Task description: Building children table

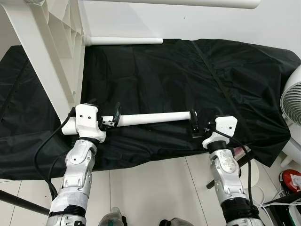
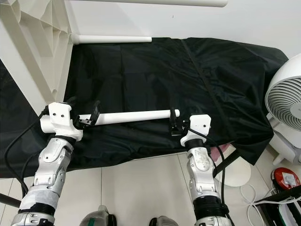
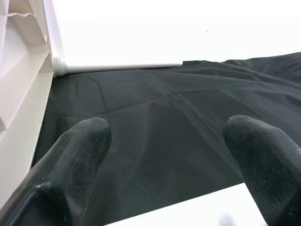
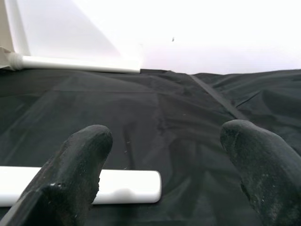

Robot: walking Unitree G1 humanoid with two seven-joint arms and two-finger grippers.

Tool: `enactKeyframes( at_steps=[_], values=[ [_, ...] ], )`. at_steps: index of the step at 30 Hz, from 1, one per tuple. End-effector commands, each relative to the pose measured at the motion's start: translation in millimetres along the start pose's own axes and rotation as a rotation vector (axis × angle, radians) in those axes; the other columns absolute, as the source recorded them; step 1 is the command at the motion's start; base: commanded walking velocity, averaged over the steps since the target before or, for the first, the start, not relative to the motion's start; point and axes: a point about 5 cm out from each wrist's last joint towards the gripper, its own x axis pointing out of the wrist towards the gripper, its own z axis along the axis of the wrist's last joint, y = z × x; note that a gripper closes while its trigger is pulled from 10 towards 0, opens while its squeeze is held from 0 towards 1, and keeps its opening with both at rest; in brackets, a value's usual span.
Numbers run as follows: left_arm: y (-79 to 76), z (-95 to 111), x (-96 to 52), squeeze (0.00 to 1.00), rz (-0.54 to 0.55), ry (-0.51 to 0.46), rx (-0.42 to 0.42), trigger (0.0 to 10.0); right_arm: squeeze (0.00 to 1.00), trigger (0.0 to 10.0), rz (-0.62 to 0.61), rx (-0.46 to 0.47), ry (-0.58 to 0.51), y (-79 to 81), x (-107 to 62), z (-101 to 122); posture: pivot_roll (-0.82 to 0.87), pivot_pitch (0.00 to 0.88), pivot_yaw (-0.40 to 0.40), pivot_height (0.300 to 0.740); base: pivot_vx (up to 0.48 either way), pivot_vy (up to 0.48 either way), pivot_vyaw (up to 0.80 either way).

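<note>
A white tube-shaped table leg (image 1: pixel 153 118) lies crosswise on the black cloth (image 1: pixel 188 80) near its front edge. My left gripper (image 1: pixel 111 120) is at the leg's left end, open, with the leg (image 3: pixel 197 214) low between its fingers. My right gripper (image 1: pixel 197 125) stands open at the leg's right end; the rounded end (image 4: pixel 141 186) lies by one finger (image 4: pixel 84 155). The white plastic tabletop (image 1: pixel 47 56) stands tilted at the left, with another leg (image 1: pixel 124 41) plugged into it along the cloth's back edge. A third leg (image 1: pixel 188 4) crosses the top of the view.
A white fan (image 1: pixel 292 101) stands at the right beside the cloth. A red container (image 1: pixel 291 181) and cables lie on the tiled floor (image 1: pixel 155 188) at the lower right. The white wall runs behind the cloth.
</note>
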Motion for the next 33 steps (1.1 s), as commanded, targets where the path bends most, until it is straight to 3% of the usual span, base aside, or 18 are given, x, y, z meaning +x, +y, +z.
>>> enactKeyframes(
  at_steps=[1, 11, 17, 23, 26, 28, 30, 33],
  values=[
    [1.5, 2.3, 2.3, 0.00, 0.015, 0.001, 0.019, 10.0, 0.00, 10.0, -0.005, -0.009, 0.007, -1.9, 3.7, 1.1, 0.07, 0.000, -0.048, 0.740, 0.000, 0.000, 0.00],
    [-10.6, -2.4, -4.4, 0.00, -0.053, 0.099, 0.006, 10.0, 0.00, 10.0, 0.004, -0.027, 0.001, -6.4, 5.4, 5.9, 0.08, 0.000, -0.057, 0.740, 0.000, 0.000, 0.00],
    [-23.9, 5.2, -12.5, 0.00, -0.079, 0.133, -0.098, 10.0, 0.00, 10.0, 0.010, -0.028, -0.018, -7.0, 9.7, 11.6, 0.09, 0.000, -0.060, 0.740, 0.000, 0.000, 0.00],
    [-29.6, 11.0, -18.8, 0.00, -0.082, 0.147, -0.146, 10.0, 0.00, 10.0, 0.022, -0.036, -0.024, -6.7, 10.2, 13.5, 0.09, 0.005, -0.061, 0.740, 0.000, 0.000, 0.00],
    [-29.8, 12.8, -20.5, 0.00, -0.075, 0.151, -0.143, 10.0, 0.00, 10.0, 0.024, -0.039, -0.025, -6.6, 10.1, 13.8, 0.09, 0.005, -0.061, 0.740, 0.000, 0.000, 0.00],
    [-30.7, 19.3, -23.6, 0.00, -0.090, 0.122, -0.065, 10.0, 0.00, 10.0, 0.030, -0.046, -0.032, -4.2, 10.8, 16.5, 0.11, 0.016, -0.071, 0.740, 0.000, 0.000, 0.00],
    [-30.7, 20.3, -23.6, 0.00, -0.093, 0.116, -0.049, 10.0, 0.00, 10.0, 0.032, -0.047, -0.033, -3.7, 11.1, 17.0, 0.11, 0.016, -0.071, 0.740, 0.000, 0.000, 0.00],
    [-28.7, 24.3, -15.5, 0.00, -0.103, 0.107, -0.004, 10.0, 0.00, 10.0, 0.042, -0.057, -0.035, -2.1, 12.4, 17.7, 0.11, 0.013, -0.072, 0.740, 0.000, 0.000, 0.00]
  ],
)
